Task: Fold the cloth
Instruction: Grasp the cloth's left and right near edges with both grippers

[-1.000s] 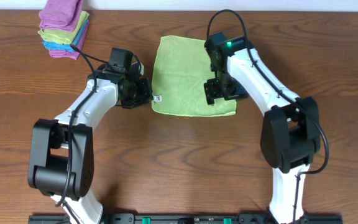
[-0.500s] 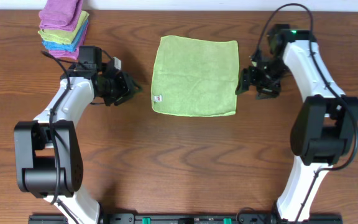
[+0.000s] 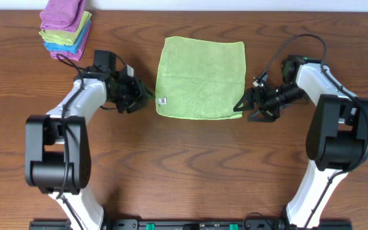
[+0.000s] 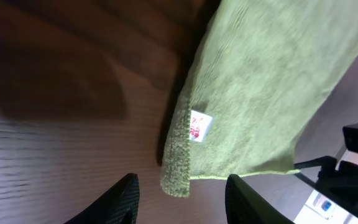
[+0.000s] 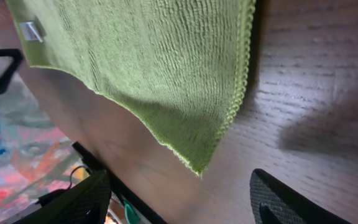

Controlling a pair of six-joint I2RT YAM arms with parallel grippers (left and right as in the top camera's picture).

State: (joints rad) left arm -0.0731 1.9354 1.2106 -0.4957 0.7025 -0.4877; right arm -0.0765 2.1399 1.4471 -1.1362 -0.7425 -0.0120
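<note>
Across the wooden table [image 3: 184, 172], the lime-green cloth [image 3: 201, 78] is lying flat and unfolded, with a stack of folded cloths [image 3: 66, 29] sitting well away from its far left corner. Just beside the cloth's near left corner, the left gripper [image 3: 148, 96] is hovering with its jaws spread apart and holding nothing, while the right gripper [image 3: 242, 112] is hovering at the cloth's near right corner, jaws likewise wide and empty. Along the cloth's left edge, close to that near left corner, the small white tag [image 3: 161, 100] is showing.

Bare table [image 3: 190, 160] around the cloth [image 3: 200, 76]; stacked cloths [image 3: 66, 29] well apart at far-left corner
</note>
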